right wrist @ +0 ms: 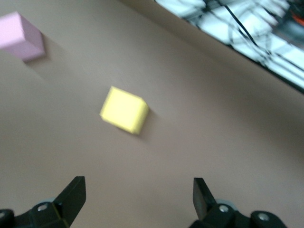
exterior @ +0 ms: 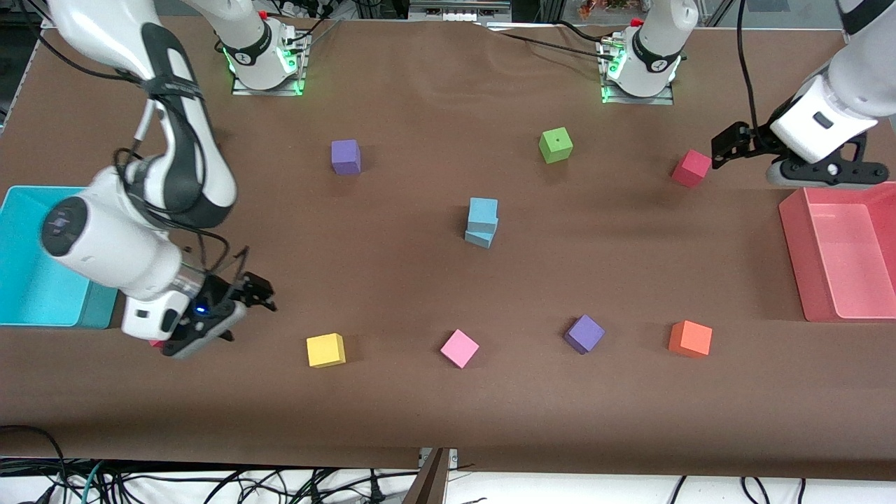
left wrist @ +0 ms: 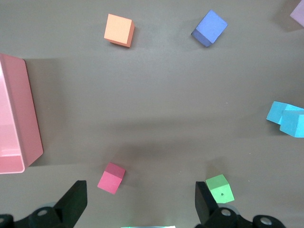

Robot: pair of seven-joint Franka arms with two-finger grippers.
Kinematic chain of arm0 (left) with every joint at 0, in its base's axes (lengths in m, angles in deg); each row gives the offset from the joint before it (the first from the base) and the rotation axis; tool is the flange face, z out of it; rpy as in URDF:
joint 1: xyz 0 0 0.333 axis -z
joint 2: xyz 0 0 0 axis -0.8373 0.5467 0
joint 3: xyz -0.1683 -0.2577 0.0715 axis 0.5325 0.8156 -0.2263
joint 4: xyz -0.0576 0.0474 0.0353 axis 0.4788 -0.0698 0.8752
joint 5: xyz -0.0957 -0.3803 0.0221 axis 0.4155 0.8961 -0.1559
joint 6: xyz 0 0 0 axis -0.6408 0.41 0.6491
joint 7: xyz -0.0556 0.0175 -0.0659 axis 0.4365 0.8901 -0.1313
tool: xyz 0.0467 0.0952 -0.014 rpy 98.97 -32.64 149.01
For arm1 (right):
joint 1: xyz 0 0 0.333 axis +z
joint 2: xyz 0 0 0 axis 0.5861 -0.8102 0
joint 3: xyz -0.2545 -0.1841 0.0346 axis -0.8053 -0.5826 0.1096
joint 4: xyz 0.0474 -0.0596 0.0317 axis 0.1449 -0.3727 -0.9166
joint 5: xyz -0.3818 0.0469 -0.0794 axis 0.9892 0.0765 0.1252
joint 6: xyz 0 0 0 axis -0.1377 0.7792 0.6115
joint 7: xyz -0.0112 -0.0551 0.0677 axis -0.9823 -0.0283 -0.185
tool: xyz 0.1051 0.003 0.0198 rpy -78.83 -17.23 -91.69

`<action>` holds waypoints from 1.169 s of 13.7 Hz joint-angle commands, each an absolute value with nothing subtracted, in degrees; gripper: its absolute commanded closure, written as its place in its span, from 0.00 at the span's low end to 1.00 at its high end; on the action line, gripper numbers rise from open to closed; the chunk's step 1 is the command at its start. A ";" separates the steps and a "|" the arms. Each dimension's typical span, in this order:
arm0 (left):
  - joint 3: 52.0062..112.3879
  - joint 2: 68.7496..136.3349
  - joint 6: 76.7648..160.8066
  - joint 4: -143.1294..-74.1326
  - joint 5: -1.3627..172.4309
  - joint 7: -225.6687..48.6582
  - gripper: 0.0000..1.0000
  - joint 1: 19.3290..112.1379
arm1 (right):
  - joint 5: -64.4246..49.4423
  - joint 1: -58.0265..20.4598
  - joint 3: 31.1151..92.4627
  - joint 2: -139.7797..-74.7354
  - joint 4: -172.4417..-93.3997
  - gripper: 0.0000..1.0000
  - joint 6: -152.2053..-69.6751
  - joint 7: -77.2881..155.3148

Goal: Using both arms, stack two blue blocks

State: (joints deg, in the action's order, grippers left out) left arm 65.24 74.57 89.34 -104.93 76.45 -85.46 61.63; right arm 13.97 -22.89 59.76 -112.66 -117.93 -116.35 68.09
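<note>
Two sky-blue blocks stand mid-table, the upper block [exterior: 483, 211] resting on the lower block [exterior: 481, 237], slightly turned against it. The left wrist view catches this pair [left wrist: 286, 118] at its edge. My left gripper [exterior: 731, 145] is open and empty, hanging beside the red block [exterior: 691, 168] at the left arm's end of the table; the left wrist view shows it [left wrist: 141, 199] with bare cloth between its fingers. My right gripper [exterior: 253, 291] is open and empty too, high over the cloth by the cyan bin [exterior: 28, 266]. Its wrist view shows it [right wrist: 137, 197] over bare table.
A pink bin [exterior: 840, 252] stands at the left arm's end. Loose blocks lie around: green [exterior: 556, 145], purple [exterior: 346, 156], yellow [exterior: 326, 350], pink [exterior: 459, 348], another purple [exterior: 584, 333], orange [exterior: 690, 339]. A bit of red [exterior: 155, 343] shows under the right hand.
</note>
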 commanded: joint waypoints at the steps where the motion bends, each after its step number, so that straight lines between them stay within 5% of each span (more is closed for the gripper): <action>1: 65.37 75.07 86.53 -102.96 76.01 -86.27 0.00 62.31 | 20.79 -28.66 61.44 -104.64 -122.93 0.00 -110.65 68.61; 8: 65.10 74.90 85.65 -102.96 76.37 -85.49 0.00 61.96 | 30.05 -32.80 61.35 -90.75 -126.19 0.00 -98.44 69.14; 16: 64.31 74.72 85.21 -102.96 76.37 -85.31 0.00 61.26 | 31.73 -35.00 63.44 -88.01 -124.69 0.00 -90.95 36.22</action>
State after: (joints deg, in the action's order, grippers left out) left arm 64.54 74.61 86.45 -104.11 76.45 -85.58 61.53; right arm 31.63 -34.24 60.78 -89.51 -123.64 -92.78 46.07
